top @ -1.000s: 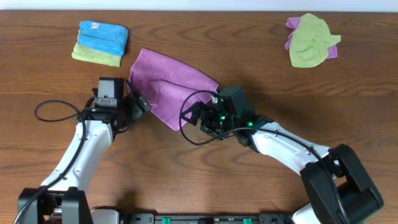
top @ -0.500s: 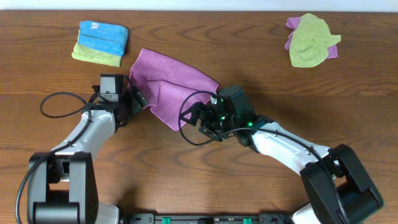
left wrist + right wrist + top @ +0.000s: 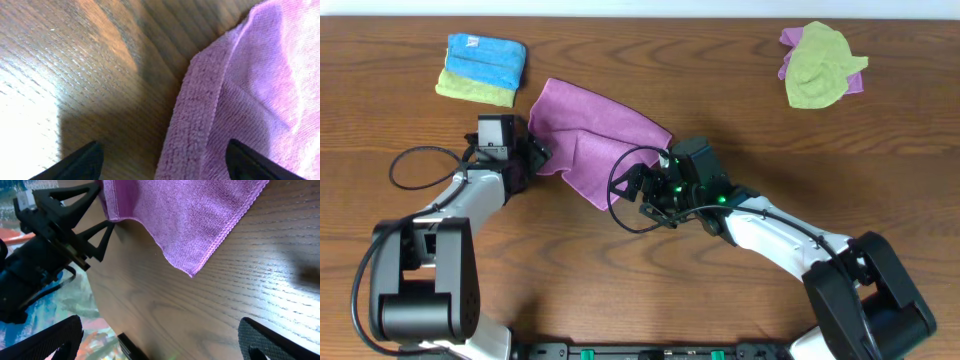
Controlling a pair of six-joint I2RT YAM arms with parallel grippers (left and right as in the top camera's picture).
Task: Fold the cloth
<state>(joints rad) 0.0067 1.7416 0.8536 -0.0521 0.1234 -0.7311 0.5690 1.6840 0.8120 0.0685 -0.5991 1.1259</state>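
txt: none legible | signs/nos: none | blue cloth (image 3: 485, 58) tag (image 3: 472, 41): too small to read

The cloth (image 3: 595, 125) is a plain purple-violet microfibre towel. It lies on the wooden table (image 3: 720, 60), left of centre and toward the far side. It sits askew like a diamond, with one corner pointing far-left, one right and one toward the near edge. It is spread mostly in a single layer, and a crease shows as a soft line across the middle. The cloth rests mostly flat with gentle ripples. Close up, the pile is short and fuzzy, the left edge is thick and rounded, and the near corner has a stitched border.
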